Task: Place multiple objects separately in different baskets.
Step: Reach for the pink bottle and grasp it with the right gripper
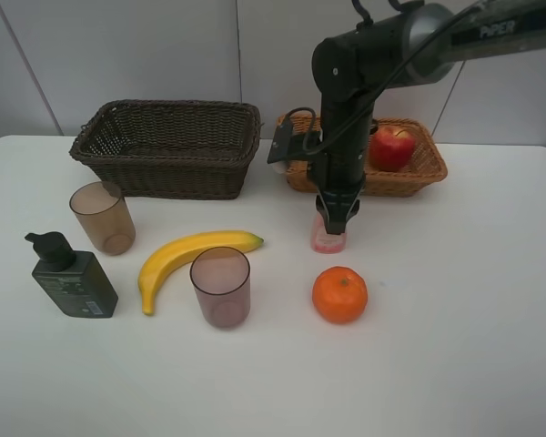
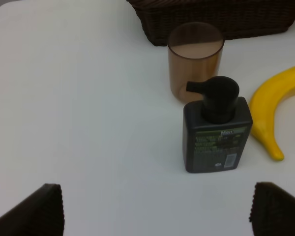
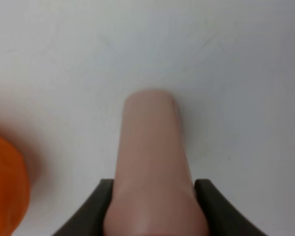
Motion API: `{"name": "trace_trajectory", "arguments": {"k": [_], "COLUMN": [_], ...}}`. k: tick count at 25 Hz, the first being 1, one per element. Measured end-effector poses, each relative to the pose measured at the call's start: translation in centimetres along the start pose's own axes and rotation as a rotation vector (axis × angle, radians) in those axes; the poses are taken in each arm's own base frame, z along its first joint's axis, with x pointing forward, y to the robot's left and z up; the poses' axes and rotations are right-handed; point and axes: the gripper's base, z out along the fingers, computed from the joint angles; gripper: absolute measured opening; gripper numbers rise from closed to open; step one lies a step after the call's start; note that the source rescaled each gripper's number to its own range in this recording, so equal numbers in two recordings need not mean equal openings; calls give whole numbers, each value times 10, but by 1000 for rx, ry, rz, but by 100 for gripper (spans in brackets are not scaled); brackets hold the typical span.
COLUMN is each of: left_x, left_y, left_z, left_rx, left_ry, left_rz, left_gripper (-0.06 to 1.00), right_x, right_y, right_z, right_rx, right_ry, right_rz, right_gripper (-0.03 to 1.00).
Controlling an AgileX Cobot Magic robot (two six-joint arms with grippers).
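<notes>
White table (image 1: 455,364): right gripper (image 1: 338,211) clamped on pink bottle (image 1: 328,240), grasp step. Next probably lift, carry to dark brown basket (image 1: 164,175). Left gripper (image 2: 155,211) spread wide, empty.

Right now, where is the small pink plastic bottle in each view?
Exterior high: small pink plastic bottle right of centre, clamped in the right gripper, before the light woven basket.
Left wrist: not in view.
Right wrist: centre, between the jaws.
Shared landmark: the round orange, beside it in both.
</notes>
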Motion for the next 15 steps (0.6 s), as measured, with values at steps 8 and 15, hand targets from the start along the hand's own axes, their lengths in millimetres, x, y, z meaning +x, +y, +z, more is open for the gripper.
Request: {"name": "trace_trajectory", "arguments": {"k": [8, 15], "left_x": [0, 0], "left_y": [0, 0], "left_z": [0, 0], "left_rx": [0, 0], "left_ry": [0, 0], "left_rz": [0, 0], "left_gripper": [100, 100], "right_x": [0, 1], "right_y": [0, 0], "right_z": [0, -3], "right_rx": [0, 6], "right_ry": [0, -5], "right_rz": [0, 1], "right_gripper": [0, 0]}}
